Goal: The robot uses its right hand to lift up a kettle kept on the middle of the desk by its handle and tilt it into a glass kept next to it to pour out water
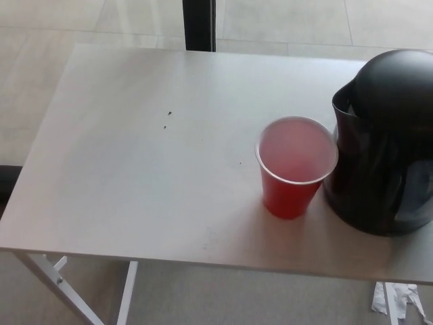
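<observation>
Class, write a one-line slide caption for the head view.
Red cup beside black kettle on a white table; no hands visible.

Your black kettle (385, 145) stood upright at frame right; red cup (293, 166) sat just beside it, open-topped.

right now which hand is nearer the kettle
Neither can be judged: no hand shows in the head view. The kettle stands at the table's right edge, beside the red cup, its handle out of sight.
</observation>
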